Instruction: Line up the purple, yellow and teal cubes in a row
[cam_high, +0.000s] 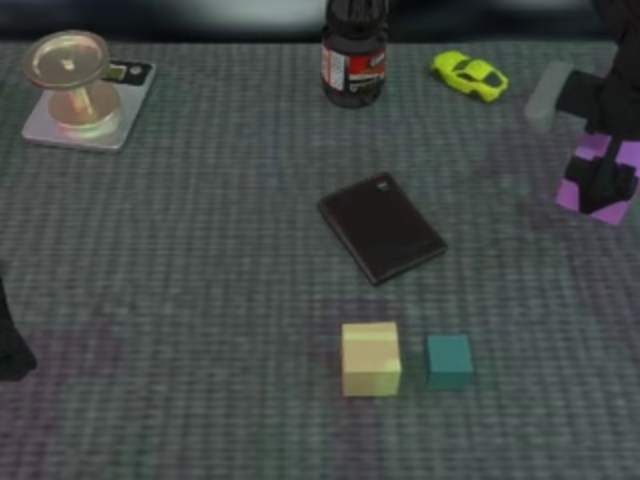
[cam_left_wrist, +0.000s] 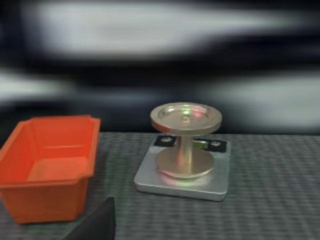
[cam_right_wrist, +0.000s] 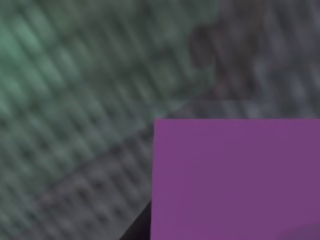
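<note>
The large purple cube (cam_high: 590, 185) is at the far right of the table, partly hidden under my right gripper (cam_high: 605, 175). In the right wrist view the purple cube (cam_right_wrist: 235, 180) fills the near corner with one dark finger (cam_right_wrist: 142, 227) pressed flat against its side; the gripper is shut on it. The pale yellow cube (cam_high: 371, 358) and the smaller teal cube (cam_high: 449, 361) sit side by side near the front, a small gap between them. My left arm (cam_high: 10, 345) is parked at the left edge, its gripper open and holding nothing.
A dark brown wallet (cam_high: 381, 227) lies mid-table behind the two cubes. A dark bottle (cam_high: 353, 55) and a yellow-green toy car (cam_high: 468, 75) stand at the back. A metal scale (cam_high: 80, 95) is back left, and an orange bin (cam_left_wrist: 47, 165) stands beside it.
</note>
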